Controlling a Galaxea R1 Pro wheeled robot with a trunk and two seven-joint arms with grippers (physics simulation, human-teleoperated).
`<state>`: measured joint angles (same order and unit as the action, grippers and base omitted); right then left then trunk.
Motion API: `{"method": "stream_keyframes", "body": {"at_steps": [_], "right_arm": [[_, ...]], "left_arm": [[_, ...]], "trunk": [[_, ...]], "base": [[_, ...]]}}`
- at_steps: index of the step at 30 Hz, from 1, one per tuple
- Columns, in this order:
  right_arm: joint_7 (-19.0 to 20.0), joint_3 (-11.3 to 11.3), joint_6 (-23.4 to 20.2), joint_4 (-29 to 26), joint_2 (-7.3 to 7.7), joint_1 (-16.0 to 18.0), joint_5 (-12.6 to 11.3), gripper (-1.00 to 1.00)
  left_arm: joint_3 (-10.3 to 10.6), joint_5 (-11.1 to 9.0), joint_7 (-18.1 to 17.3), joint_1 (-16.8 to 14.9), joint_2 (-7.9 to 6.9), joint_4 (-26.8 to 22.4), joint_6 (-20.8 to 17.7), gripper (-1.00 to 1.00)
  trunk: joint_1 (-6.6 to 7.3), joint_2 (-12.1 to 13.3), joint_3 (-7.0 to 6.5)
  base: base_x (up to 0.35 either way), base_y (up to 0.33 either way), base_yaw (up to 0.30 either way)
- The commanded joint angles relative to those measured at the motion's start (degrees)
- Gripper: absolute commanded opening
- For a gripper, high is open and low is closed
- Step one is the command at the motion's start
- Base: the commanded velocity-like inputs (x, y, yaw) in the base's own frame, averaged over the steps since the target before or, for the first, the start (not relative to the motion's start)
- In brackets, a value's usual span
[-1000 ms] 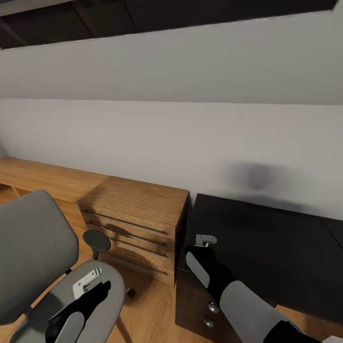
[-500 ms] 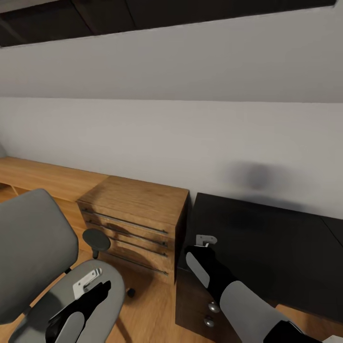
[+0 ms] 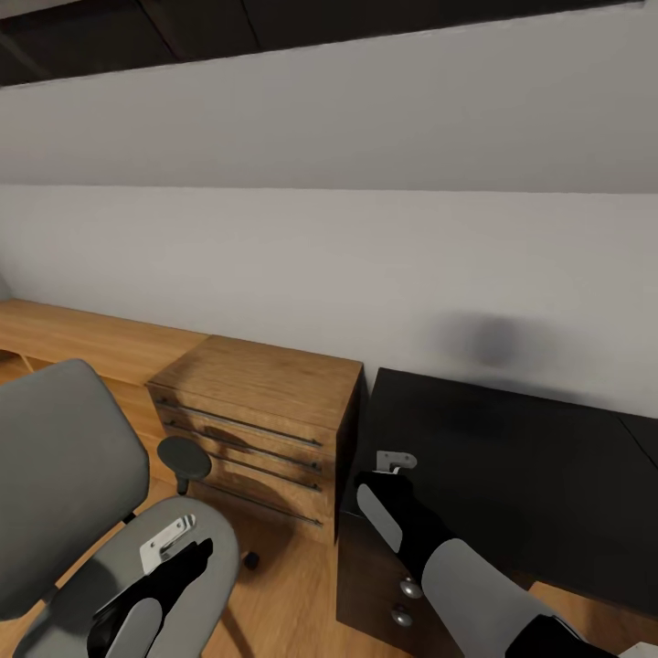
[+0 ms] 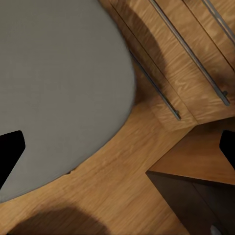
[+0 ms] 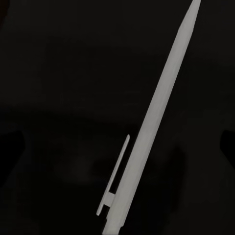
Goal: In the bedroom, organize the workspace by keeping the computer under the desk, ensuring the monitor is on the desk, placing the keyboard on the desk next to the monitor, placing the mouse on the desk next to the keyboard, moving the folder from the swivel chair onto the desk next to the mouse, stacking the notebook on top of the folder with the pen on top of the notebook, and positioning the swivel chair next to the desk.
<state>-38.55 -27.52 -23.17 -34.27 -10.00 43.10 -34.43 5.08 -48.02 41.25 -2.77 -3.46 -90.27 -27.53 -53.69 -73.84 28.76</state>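
The grey swivel chair point(image 3: 64, 493) stands at the lower left, its seat point(image 4: 54, 88) bare. My left gripper point(image 3: 174, 541) hangs open just above the seat's front edge, with black fingers point(image 4: 9, 156) wide apart. The glossy black desk point(image 3: 530, 475) fills the lower right. My right gripper point(image 3: 395, 461) hovers over the desk's near left corner. In the right wrist view the white pen point(image 5: 152, 132) lies against the black desk top, between the dim fingers point(image 5: 10, 156) at the picture's sides, so that gripper looks open. The computer, monitor, keyboard, mouse, folder and notebook are out of view.
An oak drawer unit point(image 3: 260, 420) with long metal handles stands between chair and desk, and low oak shelving point(image 3: 82, 338) runs left along the sloped grey wall point(image 3: 329, 265). The desk's black drawers with silver knobs point(image 3: 402, 603) sit below my right arm. Wood floor point(image 3: 292, 585) shows between chair and desk.
The head view has drifted slightly, so the chair and oak shelving sit a little differently in the picture. Both arms hold their places.
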Motion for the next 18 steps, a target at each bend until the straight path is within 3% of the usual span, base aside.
{"method": "stream_keyframes", "body": {"at_steps": [1, 12, 18], "right_arm": [[-0.4, -0.2, -0.3, 0.0, 0.00, 0.1, -0.2, 1.00], [-0.7, -0.1, -0.4, 0.2, 0.00, 0.1, -0.2, 1.00], [-3.9, -0.1, -0.3, 0.4, 0.00, 0.5, -0.2, 1.00]], "left_arm": [[0.1, -0.4, 0.5, 0.0, -0.06, -0.1, -0.1, 1.00], [0.1, -0.4, 0.5, 0.0, -0.06, -0.1, -0.1, 1.00], [0.1, -0.6, 0.5, 0.0, -0.06, -0.1, -0.1, 1.00]], "trunk": [[0.00, 0.0, 0.06], [0.00, 0.0, 0.06], [0.00, 0.0, 0.06]], "base": [[0.000, 0.000, 0.000], [0.000, 0.000, 0.000], [0.000, 0.000, 0.000]]}}
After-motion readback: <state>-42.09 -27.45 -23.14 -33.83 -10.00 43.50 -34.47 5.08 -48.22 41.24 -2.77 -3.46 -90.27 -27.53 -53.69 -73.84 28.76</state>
